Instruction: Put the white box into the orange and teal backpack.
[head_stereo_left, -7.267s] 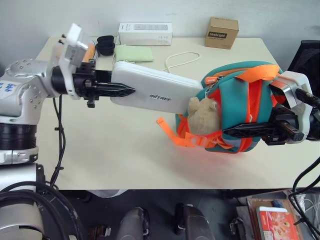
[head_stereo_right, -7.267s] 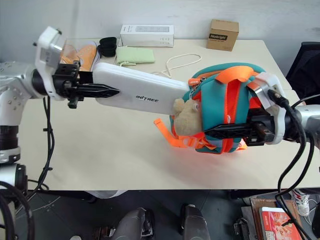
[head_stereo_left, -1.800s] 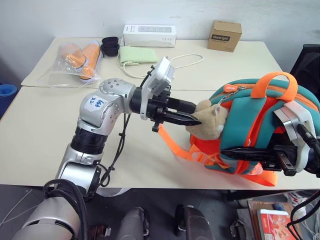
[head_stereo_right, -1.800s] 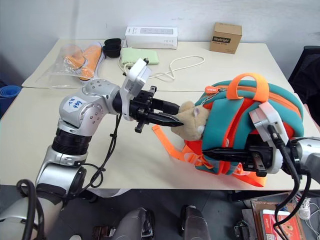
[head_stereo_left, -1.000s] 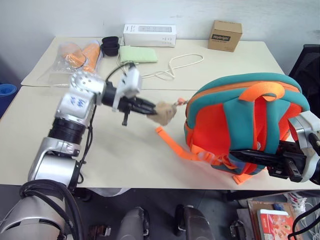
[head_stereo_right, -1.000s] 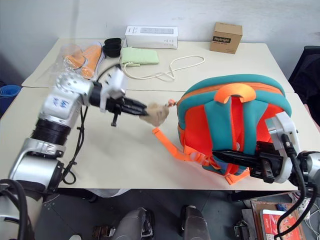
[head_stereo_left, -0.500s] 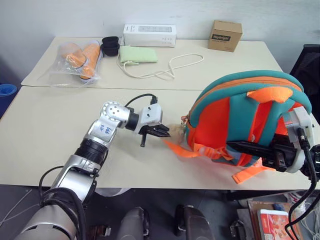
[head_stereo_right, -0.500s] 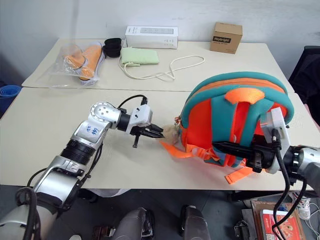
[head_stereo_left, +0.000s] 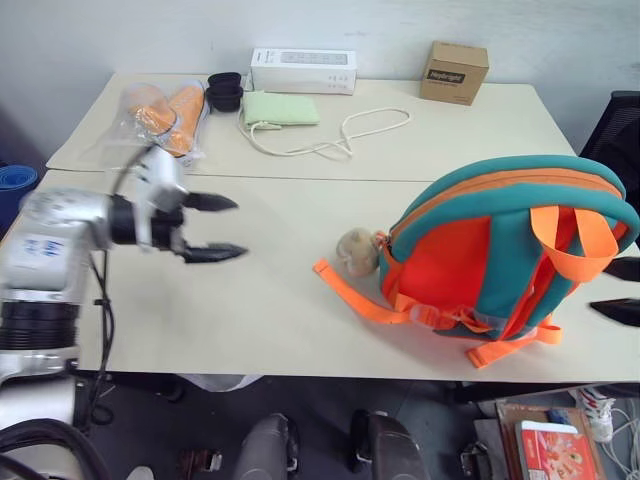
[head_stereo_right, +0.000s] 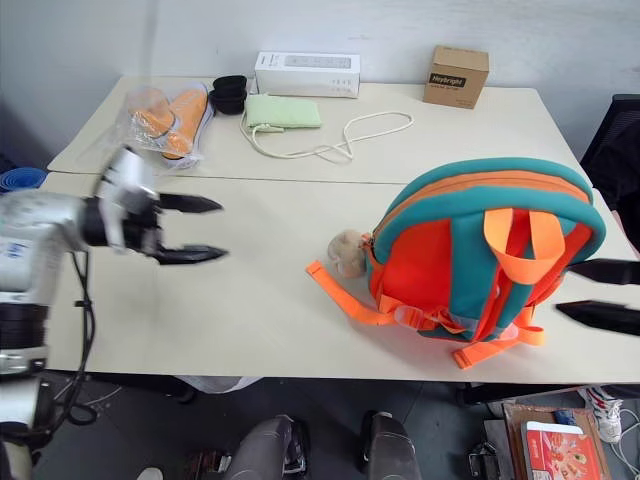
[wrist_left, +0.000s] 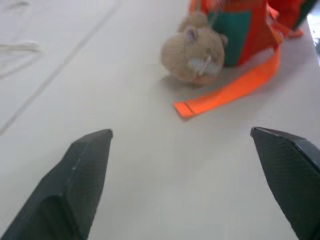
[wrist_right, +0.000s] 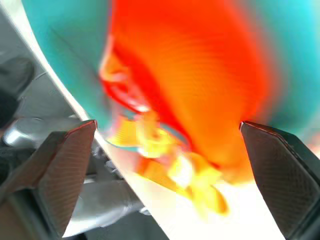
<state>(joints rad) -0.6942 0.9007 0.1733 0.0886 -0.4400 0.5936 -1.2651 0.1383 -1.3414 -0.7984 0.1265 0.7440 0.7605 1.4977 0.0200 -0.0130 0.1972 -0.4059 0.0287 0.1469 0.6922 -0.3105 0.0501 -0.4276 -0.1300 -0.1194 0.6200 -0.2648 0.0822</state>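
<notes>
Judging by its soft, floppy shell, the backpack (head_stereo_left: 505, 255) sags on the bench (head_stereo_left: 260, 290); grab its top loop; your left end effector (head_stereo_left: 212, 228) and right end effector (head_stereo_right: 597, 294) gape empty

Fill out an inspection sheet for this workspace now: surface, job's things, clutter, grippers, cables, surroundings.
Surface: beige tabletop, two tables butted together.
Job's things: orange and teal backpack upright near the front edge, beige plush toy beside it; white box not seen.
Clutter: long white carton, brown cardboard box, green pouch, bagged orange items.
Grippers: left gripper open, empty; right gripper open, empty.
Cables: white cord.
Surroundings: black chair at right, red box on the floor.
</notes>
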